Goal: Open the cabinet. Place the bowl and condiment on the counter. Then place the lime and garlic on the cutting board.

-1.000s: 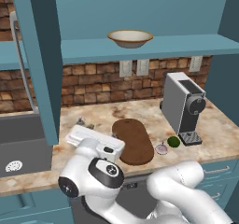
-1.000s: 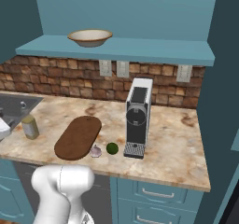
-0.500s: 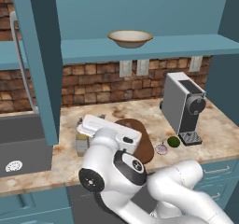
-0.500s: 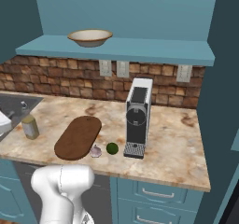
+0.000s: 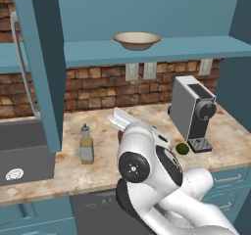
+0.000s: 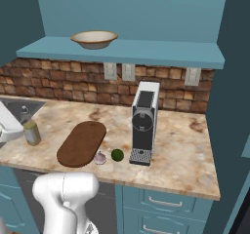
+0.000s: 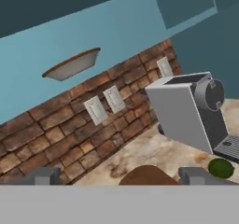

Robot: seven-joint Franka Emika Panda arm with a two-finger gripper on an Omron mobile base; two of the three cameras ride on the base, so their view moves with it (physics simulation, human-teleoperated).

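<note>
The hand (image 7: 119, 175) is spread fully wide and empty, well above the bench (image 6: 185, 145). The bowl (image 7: 72, 65) sits on the open cabinet's shelf (image 5: 196, 47), above and farther back, slightly left of the hand's aim.

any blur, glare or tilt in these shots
Left base view: sharp, flat even light, no glare, bottle crisp. Right base view: equally sharp, soft shadow under the coffee machine. Hand view: rolled, so the shelf with the bowl slants, slightly soft.

Bowl (image 6: 94, 39) on cabinet (image 6: 127, 50) shelf; garlic (image 6: 100, 158), lime (image 6: 117, 154) beside cutting board (image 6: 82, 143).
</note>
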